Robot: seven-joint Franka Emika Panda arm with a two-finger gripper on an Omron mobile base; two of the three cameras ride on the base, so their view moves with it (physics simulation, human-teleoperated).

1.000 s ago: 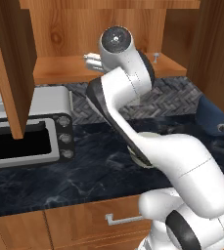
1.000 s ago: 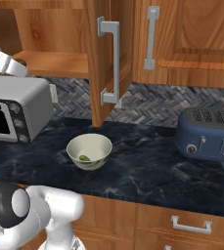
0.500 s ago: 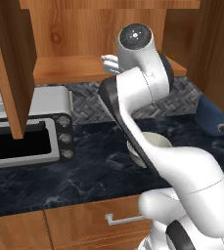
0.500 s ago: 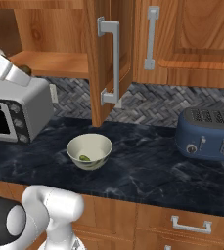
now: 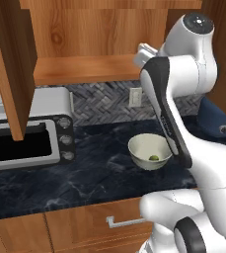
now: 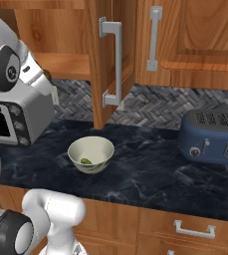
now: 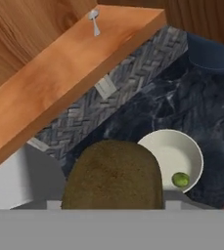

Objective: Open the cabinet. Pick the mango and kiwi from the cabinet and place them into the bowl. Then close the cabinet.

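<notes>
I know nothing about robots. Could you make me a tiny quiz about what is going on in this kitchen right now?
1. True or false: the mango already lies in the bowl.
2. What does the end effector hold? A. a spoon B. the kiwi C. nothing
3. Fill in: the doors of the cabinet stand ____.

Key:
1. True; a small green fruit sits on the bowl's floor.
2. B; the brown fruit sits close before the hand camera, above the counter.
3. Open.
</notes>
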